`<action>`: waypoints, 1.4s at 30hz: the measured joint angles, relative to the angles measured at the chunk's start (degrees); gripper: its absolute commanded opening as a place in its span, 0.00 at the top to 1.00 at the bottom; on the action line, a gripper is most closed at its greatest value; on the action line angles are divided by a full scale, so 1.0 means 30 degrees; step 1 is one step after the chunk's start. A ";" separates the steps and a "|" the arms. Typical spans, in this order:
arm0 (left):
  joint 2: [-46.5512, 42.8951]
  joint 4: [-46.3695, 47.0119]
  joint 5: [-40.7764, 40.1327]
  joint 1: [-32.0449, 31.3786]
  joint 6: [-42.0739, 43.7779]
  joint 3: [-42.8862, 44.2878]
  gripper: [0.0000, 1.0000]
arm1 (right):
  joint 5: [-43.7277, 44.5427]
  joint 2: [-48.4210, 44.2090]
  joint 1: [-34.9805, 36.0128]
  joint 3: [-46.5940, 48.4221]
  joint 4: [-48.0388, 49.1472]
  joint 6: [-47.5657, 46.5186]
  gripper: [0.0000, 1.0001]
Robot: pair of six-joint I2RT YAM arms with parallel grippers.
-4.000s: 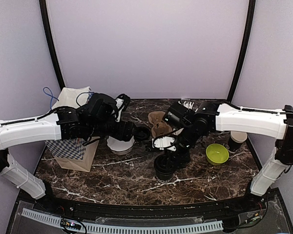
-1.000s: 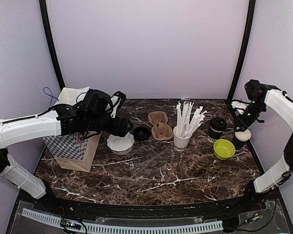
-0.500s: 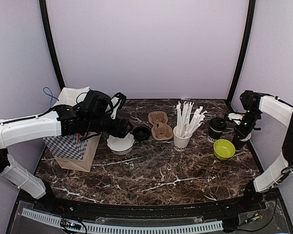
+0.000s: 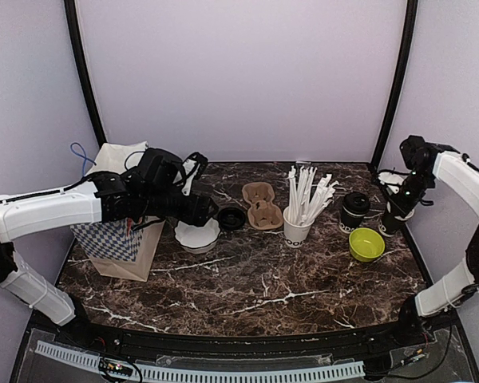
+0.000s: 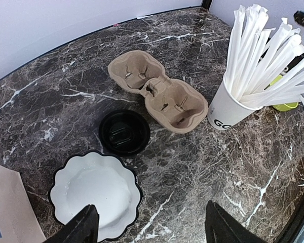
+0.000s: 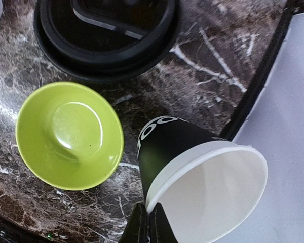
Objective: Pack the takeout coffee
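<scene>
1. Looking over the setup: a dark brown marble-look counter (image 4: 247, 287) with white veins, pale lilac walls all round, and two black poles curving up at the back corners
2. Writing-wise, the white paper cup of straws (image 5: 228, 109) shows "GO" in black and the rest is cut off. The open black cup (image 6: 167, 147) has loopy white lettering near its base that I can't read. The paper bag (image 4: 116, 239) on the far left has a blue check pattern
3. Task stuff: the lidded black cup (image 4: 355, 209) stands just behind the green bowl (image 4: 366, 243). The open black cup is right beside the bowl, at the counter's right edge by the black frame. A loose black lid (image 5: 124, 132) lies flat between the white scalloped dish (image 5: 99, 195) and the cardboard cup carrier (image 5: 157, 93)
4. Right gripper (image 6: 148, 223): jaws pressed together, pinching the open black cup's rim. Left gripper (image 5: 149, 228): jaws spread wide, hovering over the dish with nothing in them
5. Room to move: everything sits in a row across the back half, with a wide stretch of marble between that row and the arm bases
</scene>
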 measured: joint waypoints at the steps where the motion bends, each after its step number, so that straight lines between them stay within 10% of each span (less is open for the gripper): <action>1: 0.0109 -0.0058 0.0000 0.0007 0.0080 0.0160 0.26 | -0.0073 -0.0517 0.0000 0.0357 -0.0051 0.0022 1.00; 16: 0.1384 -0.1100 -0.0882 0.0430 0.1144 0.3293 0.26 | -0.5632 -0.7402 0.4663 -0.0889 -0.4809 -0.2339 1.00; 42: 0.4728 -0.4095 -0.1756 0.1472 0.1297 0.6492 0.26 | -0.2594 -0.1523 2.2003 0.0109 -0.0692 0.0087 1.00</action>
